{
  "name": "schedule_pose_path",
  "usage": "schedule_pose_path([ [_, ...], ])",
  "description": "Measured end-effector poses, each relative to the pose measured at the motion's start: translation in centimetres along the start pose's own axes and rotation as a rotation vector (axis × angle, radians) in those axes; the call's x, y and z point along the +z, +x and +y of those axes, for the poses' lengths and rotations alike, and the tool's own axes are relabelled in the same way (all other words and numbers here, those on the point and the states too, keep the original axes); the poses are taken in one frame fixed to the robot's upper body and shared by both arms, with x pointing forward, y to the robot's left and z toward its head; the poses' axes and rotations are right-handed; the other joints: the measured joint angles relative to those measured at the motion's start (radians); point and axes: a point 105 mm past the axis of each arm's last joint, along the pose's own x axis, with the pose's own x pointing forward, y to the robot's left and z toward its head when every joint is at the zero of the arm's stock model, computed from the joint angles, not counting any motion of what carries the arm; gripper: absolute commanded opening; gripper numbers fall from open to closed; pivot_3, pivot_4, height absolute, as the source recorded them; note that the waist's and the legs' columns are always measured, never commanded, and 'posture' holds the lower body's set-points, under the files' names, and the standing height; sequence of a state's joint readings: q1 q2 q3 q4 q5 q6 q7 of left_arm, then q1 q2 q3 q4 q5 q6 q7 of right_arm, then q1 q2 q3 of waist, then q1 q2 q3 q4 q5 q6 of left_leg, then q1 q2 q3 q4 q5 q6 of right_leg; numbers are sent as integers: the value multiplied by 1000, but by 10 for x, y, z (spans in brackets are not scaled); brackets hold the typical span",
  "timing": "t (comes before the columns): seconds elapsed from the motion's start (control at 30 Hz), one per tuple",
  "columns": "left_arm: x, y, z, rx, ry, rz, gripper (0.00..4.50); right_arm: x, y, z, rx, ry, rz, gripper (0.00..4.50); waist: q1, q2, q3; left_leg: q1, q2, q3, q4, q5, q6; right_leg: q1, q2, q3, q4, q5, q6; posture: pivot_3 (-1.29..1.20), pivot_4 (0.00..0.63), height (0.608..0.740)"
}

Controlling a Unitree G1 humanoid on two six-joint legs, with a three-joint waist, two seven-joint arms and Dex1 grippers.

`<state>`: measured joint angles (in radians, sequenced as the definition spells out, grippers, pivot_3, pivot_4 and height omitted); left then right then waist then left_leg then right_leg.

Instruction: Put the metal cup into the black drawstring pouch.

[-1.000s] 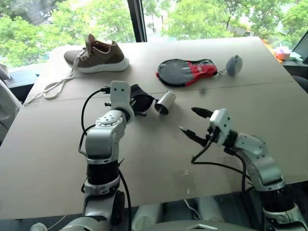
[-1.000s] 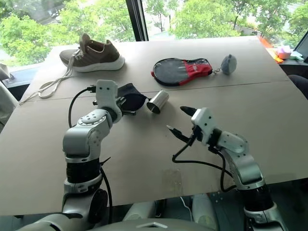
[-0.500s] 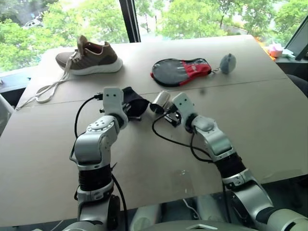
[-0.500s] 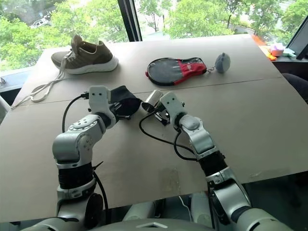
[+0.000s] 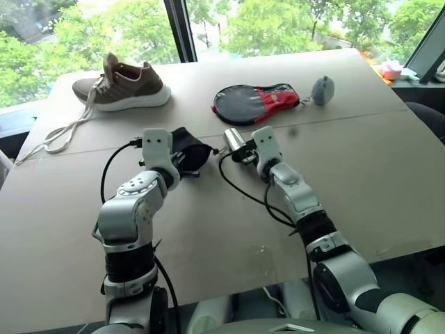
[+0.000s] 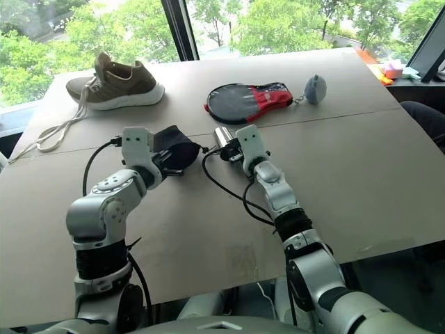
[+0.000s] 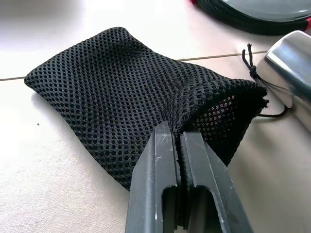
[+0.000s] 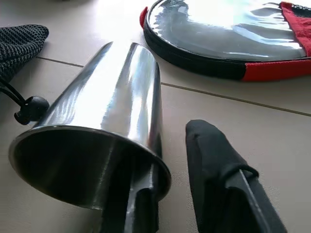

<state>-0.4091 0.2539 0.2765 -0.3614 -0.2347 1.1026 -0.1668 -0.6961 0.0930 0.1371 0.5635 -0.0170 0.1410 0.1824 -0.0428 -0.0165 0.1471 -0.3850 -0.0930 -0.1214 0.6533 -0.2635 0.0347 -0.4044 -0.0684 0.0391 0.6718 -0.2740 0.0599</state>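
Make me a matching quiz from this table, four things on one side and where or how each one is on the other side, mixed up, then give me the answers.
Things:
1. metal cup
2. black drawstring pouch
3. brown sneaker
4. black-and-red zip case

States:
A. at the far left of the table, laces trailing
B. lying on its side, rim between the right hand's closing fingers
C. lying flat, far side of the table, beyond the cup
D. edge of its mouth pinched by the left hand

Pairs: 1-B, 2-D, 3-A, 4-C
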Motion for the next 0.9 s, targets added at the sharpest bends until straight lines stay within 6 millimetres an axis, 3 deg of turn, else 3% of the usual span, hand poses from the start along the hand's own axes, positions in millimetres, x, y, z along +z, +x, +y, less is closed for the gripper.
schedule_pose_path([
  [0.13,10,-2,-6,-79,-59,-40,0,8,-6,-5,65,-8,-45,66,1,0,0,0,0,0,0,0,0,0,0,0,0,0,0,0,150,740],
  [0.3,24,-6,-15,-191,-139,-93,0,56,-39,-25,146,92,-237,66,2,0,0,-2,0,-1,0,0,0,-1,0,-1,-1,0,0,0,150,740],
  [0.4,33,-5,-18,-235,-166,-112,0,77,-70,-19,324,121,-277,66,3,0,0,-3,0,-1,0,0,0,-1,-1,-1,-1,0,0,0,150,740],
  [0.5,35,-2,-26,-289,-198,-99,0,84,-90,-2,481,150,-250,66,-1,0,0,-2,1,0,0,0,0,-1,0,1,1,0,0,0,150,740],
  [0.73,34,-3,-56,-454,-218,-46,0,66,-82,31,536,57,-138,66,3,0,0,-3,0,1,0,0,0,-3,-1,1,1,0,0,0,150,740],
  [0.9,34,-10,-63,-509,-235,-36,0,43,-75,17,441,-14,-25,66,7,0,0,-6,0,0,1,0,0,-6,-1,1,1,0,0,0,150,740],
])
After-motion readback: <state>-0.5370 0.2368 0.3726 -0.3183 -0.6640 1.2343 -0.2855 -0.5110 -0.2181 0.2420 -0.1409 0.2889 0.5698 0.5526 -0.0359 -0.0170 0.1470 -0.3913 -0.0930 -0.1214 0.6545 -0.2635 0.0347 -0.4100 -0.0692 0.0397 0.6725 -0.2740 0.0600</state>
